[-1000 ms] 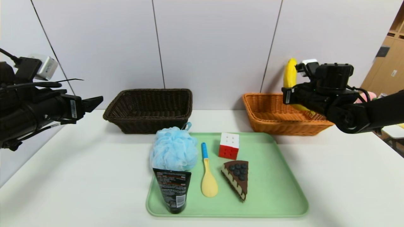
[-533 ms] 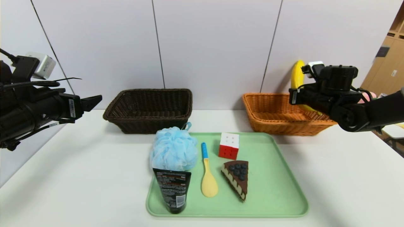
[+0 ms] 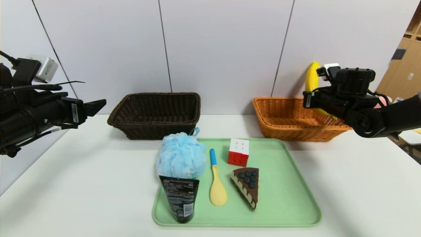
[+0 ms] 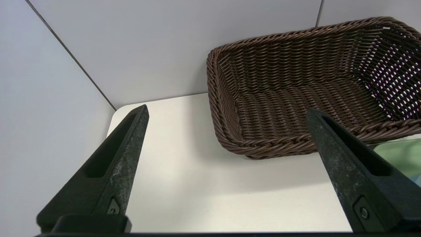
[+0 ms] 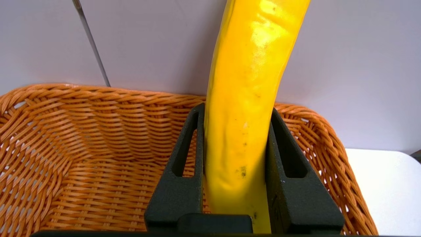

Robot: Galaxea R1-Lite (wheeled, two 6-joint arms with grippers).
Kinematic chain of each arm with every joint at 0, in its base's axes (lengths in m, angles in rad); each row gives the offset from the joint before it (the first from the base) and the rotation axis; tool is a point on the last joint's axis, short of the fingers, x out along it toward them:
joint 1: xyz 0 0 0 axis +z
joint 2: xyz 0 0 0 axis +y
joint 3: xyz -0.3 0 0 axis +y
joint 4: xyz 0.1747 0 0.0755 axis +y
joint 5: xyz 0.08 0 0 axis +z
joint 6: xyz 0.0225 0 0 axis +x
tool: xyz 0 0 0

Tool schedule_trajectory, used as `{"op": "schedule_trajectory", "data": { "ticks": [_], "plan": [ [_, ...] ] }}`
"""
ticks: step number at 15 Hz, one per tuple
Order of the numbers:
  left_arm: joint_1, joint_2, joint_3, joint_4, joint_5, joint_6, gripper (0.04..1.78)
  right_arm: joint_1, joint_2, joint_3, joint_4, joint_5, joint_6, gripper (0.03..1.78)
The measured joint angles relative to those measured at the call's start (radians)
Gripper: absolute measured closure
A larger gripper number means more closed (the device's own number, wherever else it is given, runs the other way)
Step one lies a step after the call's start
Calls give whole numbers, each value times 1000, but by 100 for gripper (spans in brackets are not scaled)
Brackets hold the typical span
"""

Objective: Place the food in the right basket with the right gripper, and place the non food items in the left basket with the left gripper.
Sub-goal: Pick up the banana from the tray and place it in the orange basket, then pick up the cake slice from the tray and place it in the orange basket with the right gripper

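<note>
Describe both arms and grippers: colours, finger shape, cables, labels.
Both arms are black. The left gripper has long pointed fingers with slotted cut-outs and scuffed matte faces; its arm carries a white-grey camera box, black cables and a white label. The right gripper has the same slotted wedge fingers, a bulky round joint, a cable loop and a small white label.

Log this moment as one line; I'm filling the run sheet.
right tool: shut on banana, over orange basket | left tool: open, idle

White table (image 3: 82, 184) carries tray (image 3: 296, 197), two baskets (image 3: 154, 113).
</note>
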Motion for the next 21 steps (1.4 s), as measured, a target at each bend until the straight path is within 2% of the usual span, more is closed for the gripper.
{"op": "schedule_trajectory", "data": {
  "ticks": [4, 7, 10, 13, 16, 19, 21],
  "plan": [
    [0, 0, 0, 0, 0, 0, 13, 0, 1, 1, -7, -2, -3, 129],
    [0, 0, 0, 0, 0, 0, 13, 1, 3, 3, -12, -1, -2, 93],
    [0, -1, -2, 0, 1, 0, 13, 1, 4, 4, -12, -1, -5, 67],
    [0, -1, -3, 0, 1, 0, 13, 1, -1, 4, -13, 0, -6, 48],
    [0, -1, -2, 0, 1, 0, 13, 13, -34, 2, -1, 4, -11, 37],
    [0, -1, 2, 0, 1, -1, 13, 59, -109, -1, 107, 4, -32, 28],
    [0, -1, 5, 0, 1, 0, 13, 136, -169, -16, 244, -10, -19, 24]
  ]
}}
